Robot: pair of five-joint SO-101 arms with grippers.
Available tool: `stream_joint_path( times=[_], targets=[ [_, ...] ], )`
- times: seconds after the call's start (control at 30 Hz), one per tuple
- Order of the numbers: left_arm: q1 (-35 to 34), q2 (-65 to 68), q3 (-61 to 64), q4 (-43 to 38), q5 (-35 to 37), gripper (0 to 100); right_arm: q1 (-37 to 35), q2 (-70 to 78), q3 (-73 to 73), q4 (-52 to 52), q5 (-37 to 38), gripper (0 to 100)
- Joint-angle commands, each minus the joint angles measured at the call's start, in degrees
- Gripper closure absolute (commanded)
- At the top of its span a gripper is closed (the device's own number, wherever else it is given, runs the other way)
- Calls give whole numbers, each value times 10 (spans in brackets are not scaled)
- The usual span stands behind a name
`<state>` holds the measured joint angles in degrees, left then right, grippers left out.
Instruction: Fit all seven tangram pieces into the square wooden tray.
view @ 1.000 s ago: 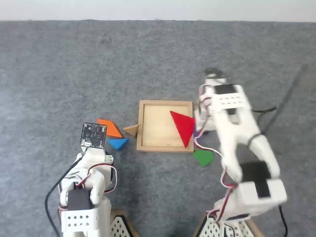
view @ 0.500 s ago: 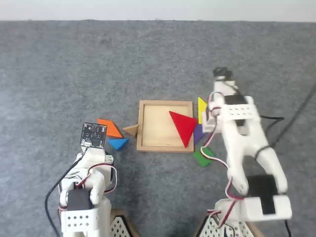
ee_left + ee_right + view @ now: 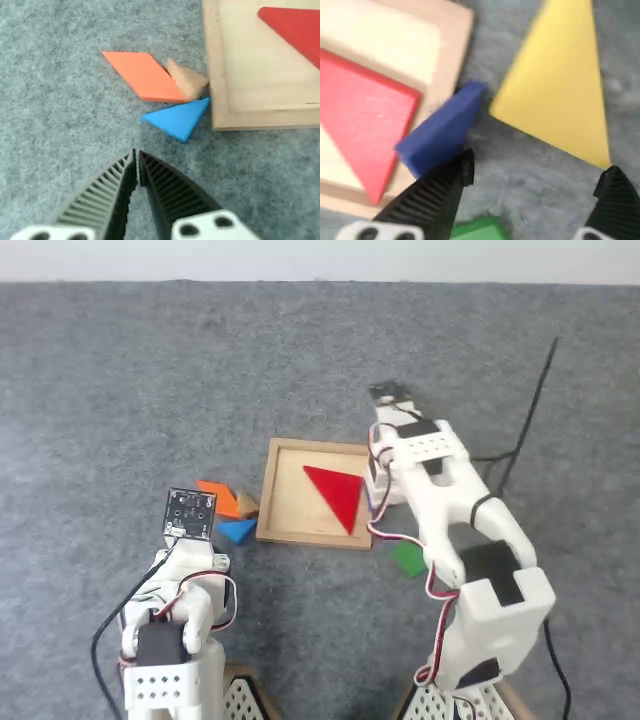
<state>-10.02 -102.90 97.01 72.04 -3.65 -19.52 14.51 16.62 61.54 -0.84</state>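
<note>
My left pincer (image 3: pixel 136 159) hovers low over the grey mat (image 3: pixel 150 370), its two ribbed fingers pressed together with nothing between them. It points toward three pieces clustered at the left outer wall of the square wooden tray (image 3: pixel 268 502). They are an orange parallelogram (image 3: pixel 145 75), a tan triangle (image 3: pixel 186 82) wedged between it and the tray's rim, and a light blue triangle (image 3: pixel 177 118) just beside both, its tip at the rim. My right pincer (image 3: pixel 538 172) is spread wide and empty on the tray's opposite side, low above the mat. A yellow triangle (image 3: pixel 560 85) lies flat ahead of the gap between its fingers. A dark blue piece (image 3: pixel 442 130) sits tilted beside one finger, with one end up on the tray's rim. A green piece (image 3: pixel 408 558) lies on the mat near the tray's near right corner, apart from it. Inside the tray, a red triangle (image 3: pixel 335 495) lies flat on the wooden floor toward the right side. Seen from above, my right arm reaches over the tray's right edge, while my left arm sits close to its base.
</note>
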Motion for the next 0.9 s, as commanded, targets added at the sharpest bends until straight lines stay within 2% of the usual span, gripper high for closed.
stream_joint_path(
  times=[0.0, 0.3, 0.63, 0.87],
  targets=[
    [-3, -11, -5, 3, 4, 986, -22, -5, -55, 30, 4, 604],
    [-3, -11, -5, 3, 4, 986, 47, -9, -108, 80, 3, 604],
    [-3, -11, -5, 3, 4, 986, -44, -39, -113, 40, -18, 604],
    [-3, -11, -5, 3, 4, 986, -64, -51, -96, 12, -16, 603]
  ],
)
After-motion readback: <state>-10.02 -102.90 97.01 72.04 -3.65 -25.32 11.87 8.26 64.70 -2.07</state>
